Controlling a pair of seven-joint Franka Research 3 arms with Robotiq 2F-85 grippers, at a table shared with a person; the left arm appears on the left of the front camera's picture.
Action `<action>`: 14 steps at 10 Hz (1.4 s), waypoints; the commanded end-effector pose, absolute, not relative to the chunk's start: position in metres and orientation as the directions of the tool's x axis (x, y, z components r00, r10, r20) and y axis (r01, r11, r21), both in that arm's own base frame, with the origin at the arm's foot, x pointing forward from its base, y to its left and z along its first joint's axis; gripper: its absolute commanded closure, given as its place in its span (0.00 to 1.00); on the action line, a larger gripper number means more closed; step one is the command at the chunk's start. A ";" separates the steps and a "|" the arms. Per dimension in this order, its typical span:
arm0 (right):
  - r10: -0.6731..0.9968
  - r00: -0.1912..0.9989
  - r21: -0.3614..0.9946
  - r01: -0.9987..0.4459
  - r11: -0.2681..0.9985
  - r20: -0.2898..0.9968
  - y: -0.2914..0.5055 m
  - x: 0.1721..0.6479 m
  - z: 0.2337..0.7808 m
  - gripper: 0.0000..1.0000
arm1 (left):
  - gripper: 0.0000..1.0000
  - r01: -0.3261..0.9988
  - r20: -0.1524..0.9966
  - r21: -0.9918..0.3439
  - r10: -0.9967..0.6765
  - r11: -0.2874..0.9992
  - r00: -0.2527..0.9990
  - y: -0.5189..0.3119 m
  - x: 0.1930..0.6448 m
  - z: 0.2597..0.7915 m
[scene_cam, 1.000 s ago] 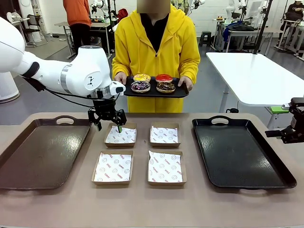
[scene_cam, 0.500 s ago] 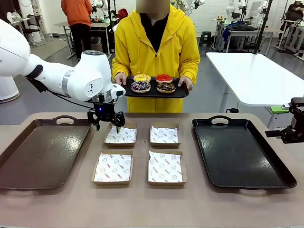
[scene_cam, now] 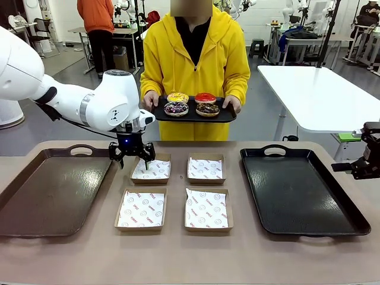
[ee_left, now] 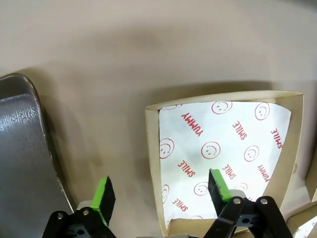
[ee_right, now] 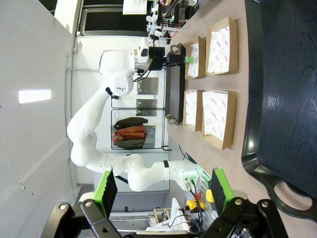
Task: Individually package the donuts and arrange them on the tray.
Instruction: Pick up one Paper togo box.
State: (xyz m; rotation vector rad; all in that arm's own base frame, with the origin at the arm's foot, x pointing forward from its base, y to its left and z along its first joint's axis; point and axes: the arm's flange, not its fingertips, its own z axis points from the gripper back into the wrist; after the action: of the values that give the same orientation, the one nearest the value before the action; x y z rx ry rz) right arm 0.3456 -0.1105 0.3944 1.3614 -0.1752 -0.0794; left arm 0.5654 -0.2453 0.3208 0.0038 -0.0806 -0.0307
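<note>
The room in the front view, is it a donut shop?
Probably a robot lab, not a shop: a white robot arm reaches over the table, and a plain white work table stands in the big hall behind.

Righted the left gripper [scene_cam: 132, 161] from a slant to straight down at the far-left paper-lined box [scene_cam: 155, 170]. Kept it astride the box's left wall, one green pad [ee_left: 218, 185] inside, the other outside. Lowered the arm's white joint [scene_cam: 116, 100] toward the box. Brought a blue wrist light [scene_cam: 124, 141] into sight above the box.
</note>
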 end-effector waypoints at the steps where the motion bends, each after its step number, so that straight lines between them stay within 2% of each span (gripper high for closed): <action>1: -0.158 0.984 0.979 -0.053 0.198 0.085 -0.111 0.345 0.395 0.00 | 0.56 -0.001 0.098 -0.017 0.002 1.000 0.995 -0.250 0.570 0.324; 2: -0.158 0.984 0.979 -0.053 0.198 0.085 -0.111 0.345 0.395 0.00 | 1.00 -0.002 0.096 -0.016 0.003 1.000 0.995 -0.250 0.570 0.326; 3: -0.158 0.984 0.979 -0.053 0.198 0.085 -0.111 0.345 0.395 0.00 | 0.61 -0.005 0.095 -0.017 0.006 1.000 0.995 -0.250 0.570 0.326; 4: -0.158 0.984 0.979 -0.053 0.198 0.085 -0.111 0.345 0.395 0.00 | 1.00 -0.006 0.091 -0.022 0.008 1.000 0.996 -0.250 0.570 0.326; 12: -0.158 0.984 0.979 -0.053 0.198 0.085 -0.111 0.345 0.395 0.00 | 1.00 0.001 0.075 -0.032 0.002 0.999 0.997 -0.247 0.569 0.337; 14: -0.158 0.984 0.979 -0.053 0.198 0.085 -0.111 0.345 0.395 0.00 | 1.00 0.028 0.019 -0.022 -0.027 0.999 0.999 -0.249 0.562 0.376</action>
State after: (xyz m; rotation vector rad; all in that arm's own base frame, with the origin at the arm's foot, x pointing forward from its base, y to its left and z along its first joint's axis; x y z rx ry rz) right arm 0.3456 -0.1106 0.3943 1.3615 -0.1752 -0.0795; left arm 0.5661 -0.2492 0.3480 -0.0255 -0.0605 -0.0083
